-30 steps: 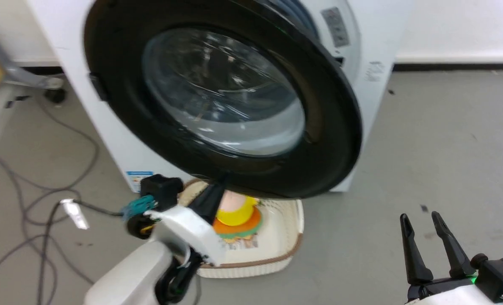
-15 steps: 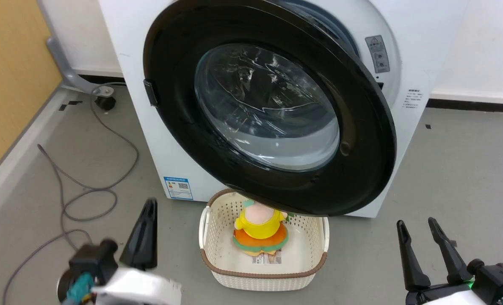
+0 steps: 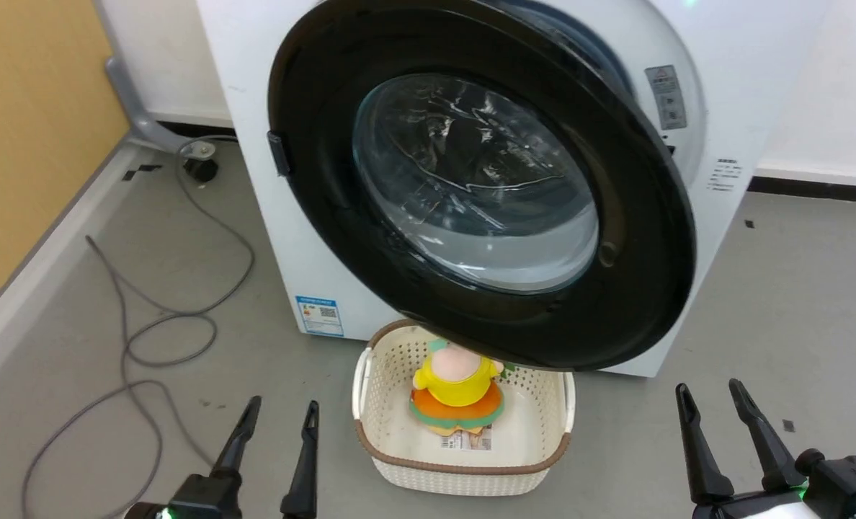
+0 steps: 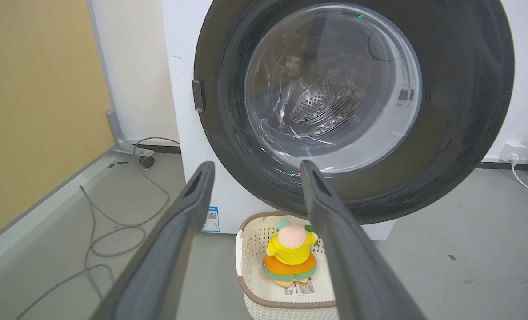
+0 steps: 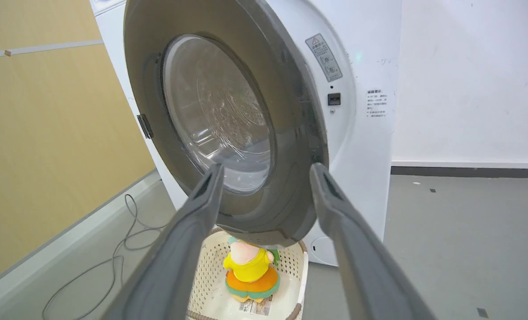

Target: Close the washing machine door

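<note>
Now that my left gripper [image 3: 283, 405] has dropped back from the door rim to lower left, fingers apart, right gripper [image 3: 708, 389] apart too, the round glossy black-rimmed washing machine door [image 3: 482, 184], bulging clear glass bowl at centre, still hangs ajar off the boxy white front-loading washing machine [image 3: 745, 86]. Unlatched, I judge; needs another push.

**Clerk:** Entries, cut off or covered?

**Keeper:** Washing machine [image 3: 305, 259]: top lost past the head view's upper edge. Basket [image 3: 464, 479]: far rim behind the washing machine door [image 3: 637, 238]. Toy [image 3: 457, 389]: crown tucked under that door's lower rim.

**Clerk:** Illegible?

**Keeper:** Blue sticker [image 3: 319, 316] and grey label [image 3: 666, 97]: print too small. Cable [image 3: 251, 252]: lower end runs off frame.
</note>
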Controlling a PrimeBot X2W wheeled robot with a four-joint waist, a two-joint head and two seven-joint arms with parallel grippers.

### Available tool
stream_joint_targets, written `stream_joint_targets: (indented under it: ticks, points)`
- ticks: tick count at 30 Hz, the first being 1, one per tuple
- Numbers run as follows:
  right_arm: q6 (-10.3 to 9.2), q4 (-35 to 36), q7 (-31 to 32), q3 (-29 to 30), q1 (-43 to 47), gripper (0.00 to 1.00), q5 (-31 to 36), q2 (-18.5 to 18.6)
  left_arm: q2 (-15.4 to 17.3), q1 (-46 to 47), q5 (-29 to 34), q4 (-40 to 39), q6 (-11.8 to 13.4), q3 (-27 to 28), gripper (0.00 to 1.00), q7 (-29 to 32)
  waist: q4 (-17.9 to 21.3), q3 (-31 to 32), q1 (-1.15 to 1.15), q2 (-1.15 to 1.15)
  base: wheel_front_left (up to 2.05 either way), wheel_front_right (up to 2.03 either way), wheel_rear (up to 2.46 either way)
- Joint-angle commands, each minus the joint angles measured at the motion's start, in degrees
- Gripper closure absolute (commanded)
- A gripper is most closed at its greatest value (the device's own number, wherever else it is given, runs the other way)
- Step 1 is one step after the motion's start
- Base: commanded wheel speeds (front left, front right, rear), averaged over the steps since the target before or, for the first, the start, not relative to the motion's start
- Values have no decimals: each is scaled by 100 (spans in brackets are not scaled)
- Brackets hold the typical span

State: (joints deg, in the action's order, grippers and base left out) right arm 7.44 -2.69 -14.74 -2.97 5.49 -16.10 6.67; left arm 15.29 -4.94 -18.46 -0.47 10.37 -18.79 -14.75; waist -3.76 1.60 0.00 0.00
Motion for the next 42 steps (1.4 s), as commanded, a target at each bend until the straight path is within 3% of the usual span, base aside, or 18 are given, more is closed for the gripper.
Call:
stream_joint_targets:
  ticks: [1, 2, 3, 5, 10, 16, 26, 34, 42]
  points:
    - [5, 54, -26, -11, 55, 0, -6, 55, -23, -49, 85, 17, -56, 26, 0, -25, -83, -42, 0, 0, 0, 0, 0]
    - [5, 66, -26, -41, 50, 58, -11, 84, -46, -37, 122, 38, -87, 40, 0, -25, -119, -60, 0, 0, 0, 0, 0]
    - [5, 82, -26, -96, 35, 94, -32, 119, -75, -24, 151, 60, -112, 56, 0, -25, -158, -82, 0, 0, 0, 0, 0]
    - [5, 138, -25, -271, -29, 100, -91, 239, -144, 17, 209, 65, -156, 93, 0, -25, -242, -171, 0, 0, 0, 0, 0]
    - [5, 219, 113, -628, -394, 100, -126, 583, -272, 140, 333, 52, -250, 147, 0, -25, -415, -424, 0, 0, 0, 0, 0]
    - [5, 172, 565, -1065, -1429, 100, -424, 1212, -534, 374, 359, -25, -378, 268, 0, -25, -610, -900, 0, 0, 0, 0, 0]
    - [5, -751, 1139, -1025, -2893, 100, -1075, 2120, -799, 787, 590, -120, -575, 335, 0, -25, -879, -1472, 0, 0, 0, 0, 0]
    - [5, -1662, 1353, -768, -3831, 100, -1457, 2500, -1016, 1014, 616, -178, -744, 402, 0, -25, -1042, -1901, 0, 0, 0, 0, 0]
    - [5, -2596, 1540, -456, -4898, 100, -1559, 2639, -1132, 1210, 683, -195, -858, 442, 0, -25, -1165, -2248, 0, 0, 0, 0, 0]
